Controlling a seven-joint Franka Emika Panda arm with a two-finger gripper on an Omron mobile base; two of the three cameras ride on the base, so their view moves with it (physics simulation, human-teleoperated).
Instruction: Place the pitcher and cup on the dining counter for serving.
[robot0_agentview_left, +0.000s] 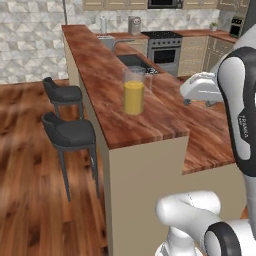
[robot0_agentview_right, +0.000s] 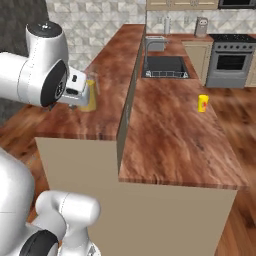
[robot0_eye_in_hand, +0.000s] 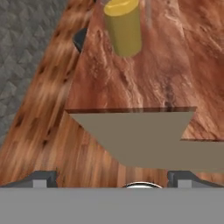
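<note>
Pitcher (robot0_agentview_left: 134, 92): tall, transparent, orange-yellow fill below a clear rim, with a clear handle on its right side in the left base view. It stands upright on the dining counter (robot0_agentview_left: 107, 80), toward the near end of that top, set in from both long edges. In the hand view it sits at the top of the frame, ahead of the tool.

Cup (robot0_agentview_right: 202, 103): small, bright yellow, red patch on its side. It stands upright on the lower worktop (robot0_agentview_right: 175, 135), well apart from the pitcher, on the far side of the step between the two tops. It lies between the sink (robot0_agentview_right: 165, 66) and the near end of that worktop, closer to its right edge in the right base view.

Dining counter: long narrow reddish-brown wood-grain top, raised above the lower worktop, with a beige panel wall under its near end.

Tool (robot0_eye_in_hand: 112, 178): its two dark finger tips rise at the bottom corners of the hand view, set wide apart with nothing between them; it is open and carries nothing. It hangs off the near end of the dining counter, looking along the top toward the pitcher, clear of it.

Stools (robot0_agentview_left: 70, 131): two, dark-cushioned, side by side on the wood floor (robot0_agentview_left: 30, 190) beside the dining counter's outer face.

Stove (robot0_agentview_left: 164, 50): steel, against the back wall beyond the sink.
</note>
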